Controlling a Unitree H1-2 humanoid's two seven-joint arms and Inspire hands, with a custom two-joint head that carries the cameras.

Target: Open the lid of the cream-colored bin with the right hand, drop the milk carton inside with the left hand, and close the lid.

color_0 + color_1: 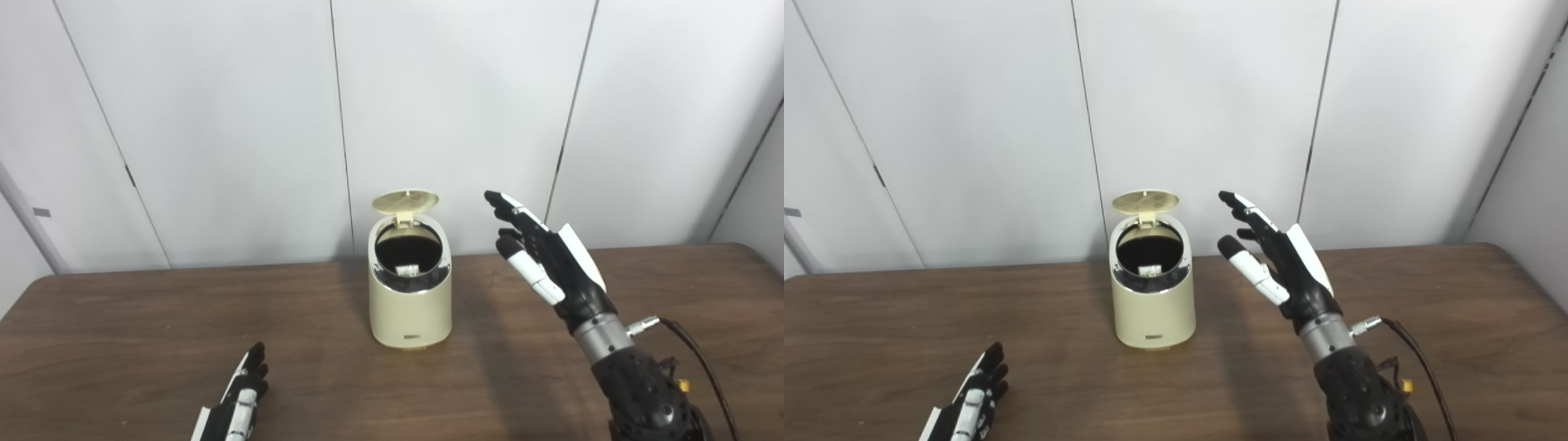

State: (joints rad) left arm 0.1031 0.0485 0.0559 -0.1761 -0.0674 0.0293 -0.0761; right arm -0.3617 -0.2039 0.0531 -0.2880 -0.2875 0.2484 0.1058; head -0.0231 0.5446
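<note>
The cream-colored bin [410,288] stands upright on the table [122,331], close to the middle of the far edge. Its lid [405,201] is up, tilted back on the hinge behind the opening. Inside the dark opening a small white thing [407,269] shows near the front rim; it is probably the milk carton, but it is too small to be sure.

The right hand [545,257] hangs in the air just to the right of the bin, raised to about the height of the lid, not touching it. Its fingers are straight and a little spread, and it holds nothing. The left hand [242,398] lies low near the front edge of the table, on the left side, with fingers stretched out and nearly together, also empty.

So the carton seems already dropped, and the closing step is at hand. The next move would ask the right hand to reach over the lid and push it down forward until it shuts
</note>
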